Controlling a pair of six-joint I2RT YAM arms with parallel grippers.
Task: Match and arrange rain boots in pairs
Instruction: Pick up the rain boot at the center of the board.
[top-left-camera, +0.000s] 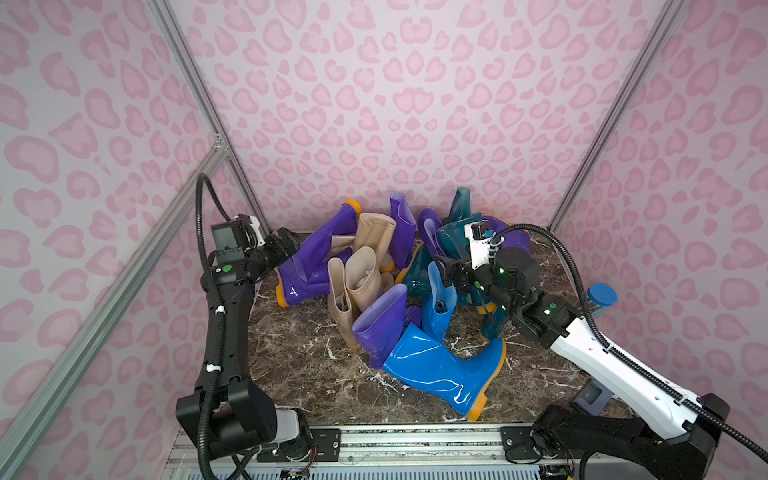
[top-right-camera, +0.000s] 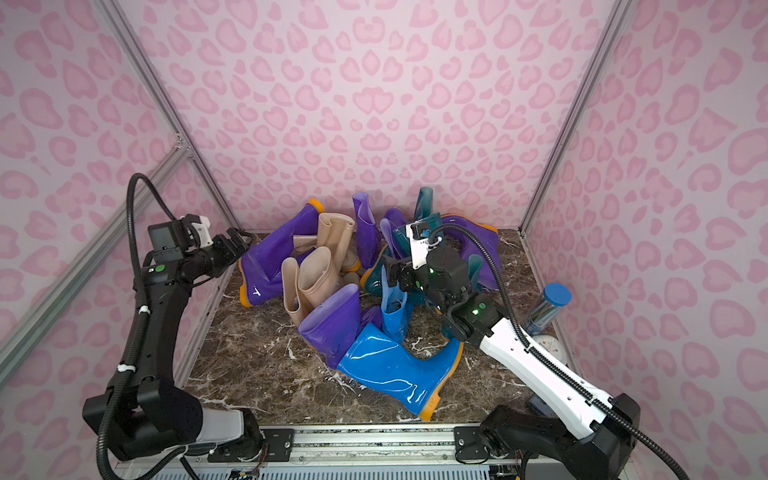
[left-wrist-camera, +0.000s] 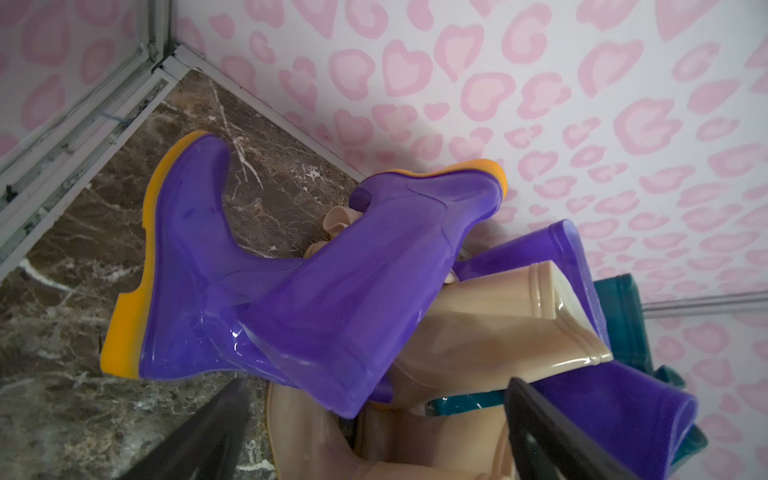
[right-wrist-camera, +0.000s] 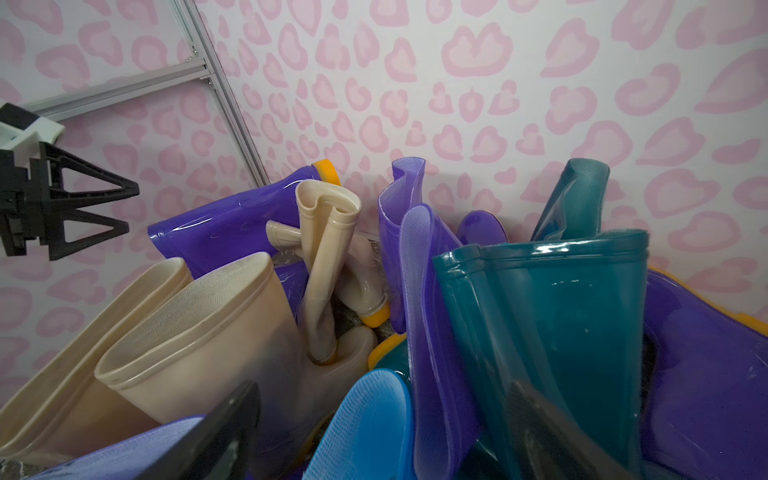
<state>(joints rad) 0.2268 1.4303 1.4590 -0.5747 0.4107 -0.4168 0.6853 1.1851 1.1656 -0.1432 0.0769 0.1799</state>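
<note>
Rain boots (top-left-camera: 365, 270) are lying heaped, unpaired, at the back of the marble table (top-left-camera: 299, 365). I am holding my left gripper (right-wrist-camera: 132, 209) wide and empty beside a purple boot (top-left-camera: 316, 245), my right gripper (top-left-camera: 444, 272) wide and empty by the cuff of an upright blue boot (top-left-camera: 438, 307). Risk: the shafts are interlocking, so pulling one may be dragging neighbours over; the glossy, soft rubber may be slipping or folding between my fingers (right-wrist-camera: 226, 432).
</note>
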